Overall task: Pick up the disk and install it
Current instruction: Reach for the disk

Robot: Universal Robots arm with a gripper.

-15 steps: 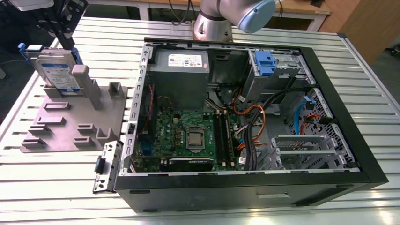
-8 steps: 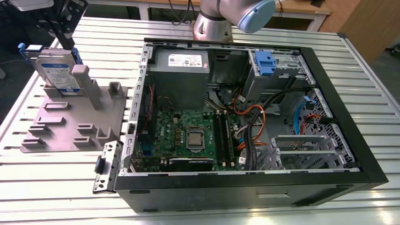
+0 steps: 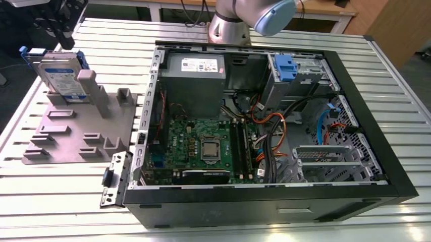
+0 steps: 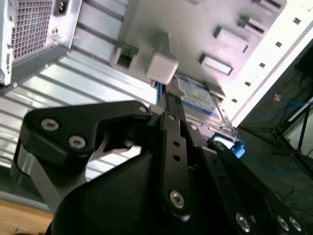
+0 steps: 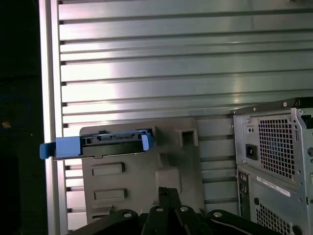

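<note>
The disk (image 3: 64, 78) stands on edge in a slot at the far end of the grey moulded plate (image 3: 74, 136), on the exterior view's left. Its white-and-blue label faces the exterior camera, and blue rails frame its sides. In both wrist views I look down on it: the disk (image 5: 105, 144) shows its thin top edge with blue rail ends, and the disk (image 4: 198, 98) shows its label beside a grey peg. My gripper (image 3: 65, 43) hangs just above the disk, apart from it. Its black fingers (image 5: 167, 196) lie close together, shut, with nothing between them.
The open computer case (image 3: 269, 201) lies on the slatted metal table (image 3: 377, 65) to the exterior view's right of the plate. A drive bay with a blue clip (image 3: 286, 68) sits at its far corner. Upright pegs (image 3: 101, 96) rise from the plate beside the disk.
</note>
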